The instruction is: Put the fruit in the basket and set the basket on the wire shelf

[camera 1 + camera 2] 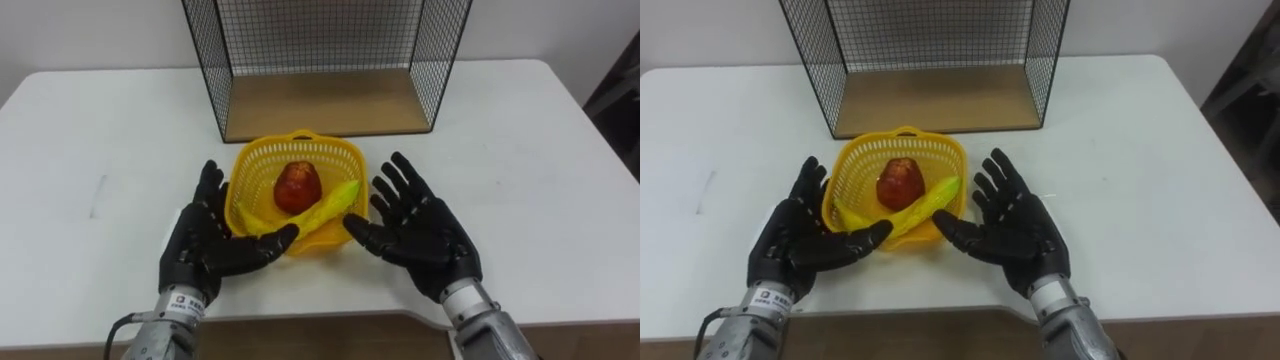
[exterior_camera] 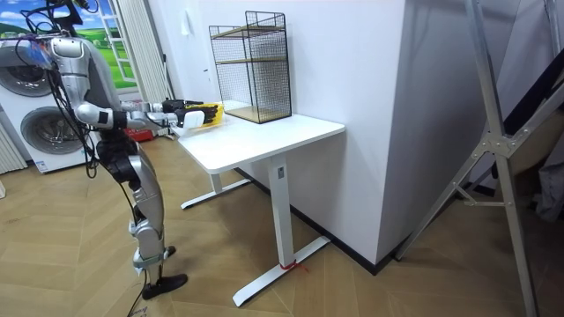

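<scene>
apple (image 1: 297,186) and banana (image 1: 326,209) lie in the yellow basket (image 1: 300,140), flanked by the spread-open left hand (image 1: 205,242) and right hand (image 1: 422,228), not yet set on the wire shelf (image 1: 322,102).

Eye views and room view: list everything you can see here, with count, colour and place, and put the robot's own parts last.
table: one, white, in front of the robot
wire shelf: one, black mesh with a wooden board, at the table's far edge
basket: one, yellow, on the table just in front of the wire shelf
apple: one, red, inside the basket
banana: one, yellow, inside the basket, in front of the apple
washing machines: two, it seems, white, at the room view's left
metal stand: one, grey, at the room view's right
left hand: black, fingers straight, by the basket's left side
right hand: black, fingers straight, by the basket's right side
</scene>
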You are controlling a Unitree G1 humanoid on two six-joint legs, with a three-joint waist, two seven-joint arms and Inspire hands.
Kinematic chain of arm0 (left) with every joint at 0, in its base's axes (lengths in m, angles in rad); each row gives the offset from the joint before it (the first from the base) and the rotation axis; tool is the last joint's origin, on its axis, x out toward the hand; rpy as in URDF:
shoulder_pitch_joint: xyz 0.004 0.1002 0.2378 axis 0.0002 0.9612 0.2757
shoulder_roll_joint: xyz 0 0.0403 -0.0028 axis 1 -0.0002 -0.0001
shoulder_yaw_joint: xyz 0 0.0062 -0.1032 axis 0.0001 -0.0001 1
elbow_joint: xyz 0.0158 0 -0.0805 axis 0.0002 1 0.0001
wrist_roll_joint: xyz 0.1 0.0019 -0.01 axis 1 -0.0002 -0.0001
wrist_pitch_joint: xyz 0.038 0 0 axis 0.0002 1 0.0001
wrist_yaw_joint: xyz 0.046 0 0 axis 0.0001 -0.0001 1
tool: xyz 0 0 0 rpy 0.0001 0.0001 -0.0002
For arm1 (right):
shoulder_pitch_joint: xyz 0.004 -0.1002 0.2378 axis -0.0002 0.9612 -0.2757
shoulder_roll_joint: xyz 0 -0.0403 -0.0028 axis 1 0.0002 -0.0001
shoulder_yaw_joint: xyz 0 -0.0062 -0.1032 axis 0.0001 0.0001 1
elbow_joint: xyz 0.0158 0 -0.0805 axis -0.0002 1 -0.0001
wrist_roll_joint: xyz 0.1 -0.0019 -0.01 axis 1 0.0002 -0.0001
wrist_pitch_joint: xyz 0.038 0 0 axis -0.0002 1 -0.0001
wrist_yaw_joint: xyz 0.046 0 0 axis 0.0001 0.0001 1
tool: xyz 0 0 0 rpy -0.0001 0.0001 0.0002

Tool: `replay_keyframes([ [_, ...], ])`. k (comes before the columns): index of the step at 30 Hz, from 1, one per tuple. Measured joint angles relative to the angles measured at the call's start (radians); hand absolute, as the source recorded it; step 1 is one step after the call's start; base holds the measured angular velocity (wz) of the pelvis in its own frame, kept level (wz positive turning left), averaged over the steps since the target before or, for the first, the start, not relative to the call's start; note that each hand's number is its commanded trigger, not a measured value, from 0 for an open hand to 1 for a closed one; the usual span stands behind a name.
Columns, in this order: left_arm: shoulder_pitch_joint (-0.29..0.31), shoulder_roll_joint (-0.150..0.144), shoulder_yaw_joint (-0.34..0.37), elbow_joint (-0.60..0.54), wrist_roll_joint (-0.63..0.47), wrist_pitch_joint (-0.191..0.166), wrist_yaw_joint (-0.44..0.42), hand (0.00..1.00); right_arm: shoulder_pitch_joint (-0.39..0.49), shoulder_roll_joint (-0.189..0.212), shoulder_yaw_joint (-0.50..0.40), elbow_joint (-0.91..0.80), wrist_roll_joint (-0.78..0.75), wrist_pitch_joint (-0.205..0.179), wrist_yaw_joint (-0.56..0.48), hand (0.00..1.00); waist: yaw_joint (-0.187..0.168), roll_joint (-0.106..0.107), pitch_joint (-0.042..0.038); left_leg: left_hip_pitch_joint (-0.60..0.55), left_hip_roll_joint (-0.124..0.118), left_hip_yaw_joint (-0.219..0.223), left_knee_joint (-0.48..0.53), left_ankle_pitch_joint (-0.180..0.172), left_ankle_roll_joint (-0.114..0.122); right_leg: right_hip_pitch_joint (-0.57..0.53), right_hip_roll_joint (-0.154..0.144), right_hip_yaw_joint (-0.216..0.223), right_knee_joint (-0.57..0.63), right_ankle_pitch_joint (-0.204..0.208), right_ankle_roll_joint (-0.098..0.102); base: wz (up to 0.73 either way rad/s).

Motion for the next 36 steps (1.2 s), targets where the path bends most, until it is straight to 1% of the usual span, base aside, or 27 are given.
replay_keyframes([
  [5,-0.003,-0.002,0.0,0.008,-0.002,0.001,-0.031,0.0,0.0,-0.001,0.007,0.0,-0.028,0.0,-0.002,0.0,-0.001,0.0,-0.0004,-0.002,0.0,0.0,0.005,0.0,0.0,0.0,-0.001,-0.002,0.0,0.0,0.0,0.0],
  [8,-0.014,-0.011,0.003,0.03,-0.002,0.002,-0.036,0.0,-0.001,0.0,0.006,0.0,-0.044,0.0,-0.008,0.0,-0.004,-0.001,-0.0004,-0.003,0.0,-0.001,0.007,0.0,0.0,0.002,-0.002,-0.005,0.0,0.0,0.0,0.0],
  [12,-0.021,-0.019,-0.011,0.045,-0.009,0.003,-0.039,0.0,-0.007,0.001,0.006,0.006,-0.065,0.0,-0.015,0.0,-0.017,-0.003,0.001,-0.003,-0.001,-0.003,0.007,0.0,0.0,0.004,-0.002,-0.005,0.002,0.0,0.0,0.0],
  [13,-0.021,-0.018,-0.02,0.045,-0.022,0.004,-0.037,0.0,-0.018,0.0,0.007,0.023,-0.067,0.0,-0.021,0.0,-0.02,-0.005,0.0017,-0.004,-0.001,-0.003,0.007,0.0,0.0,0.005,-0.002,-0.005,0.001,0.0,0.0,0.0],
  [16,-0.026,-0.017,-0.04,0.045,-0.038,0.015,-0.036,0.0,-0.035,0.0,0.018,0.034,-0.07,0.001,-0.047,0.0,-0.022,-0.011,-0.0004,-0.003,-0.001,-0.003,0.008,0.0,0.0,0.003,-0.001,-0.005,-0.001,0.0,0.0,0.0],
  [19,-0.027,-0.016,-0.054,0.045,-0.041,0.021,-0.036,0.0,-0.058,-0.001,0.026,0.064,-0.07,0.0,-0.064,0.0,-0.023,-0.019,0.0015,-0.003,0.0,-0.003,0.01,0.0,0.0,0.002,-0.001,-0.005,-0.002,0.0,0.0,0.0],
  [21,-0.03,-0.014,-0.062,0.045,-0.041,0.021,-0.036,0.0,-0.059,-0.001,0.034,0.065,-0.082,0.0,-0.08,0.0,-0.023,-0.022,0.0006,-0.004,-0.001,-0.003,0.011,0.0,0.0,0.003,-0.001,-0.005,-0.002,0.0,0.0,0.0],
  [25,-0.037,-0.004,-0.078,0.045,-0.05,0.021,-0.033,0.0,-0.067,-0.004,0.045,0.066,-0.152,0.0,-0.106,0.0,-0.023,-0.022,0.0002,-0.007,-0.001,-0.003,0.011,0.0,0.0,0.001,-0.001,-0.004,-0.002,0.0,0.0,0.0],
  [36,-0.041,-0.006,-0.085,0.045,-0.061,0.021,-0.026,0.0,-0.083,-0.011,0.07,0.065,-0.227,-0.01,-0.159,0.0,-0.024,-0.022,-0.0011,-0.006,-0.001,-0.003,0.007,0.0,0.0,0.0,-0.001,-0.004,-0.001,0.0,0.0,0.0],
])
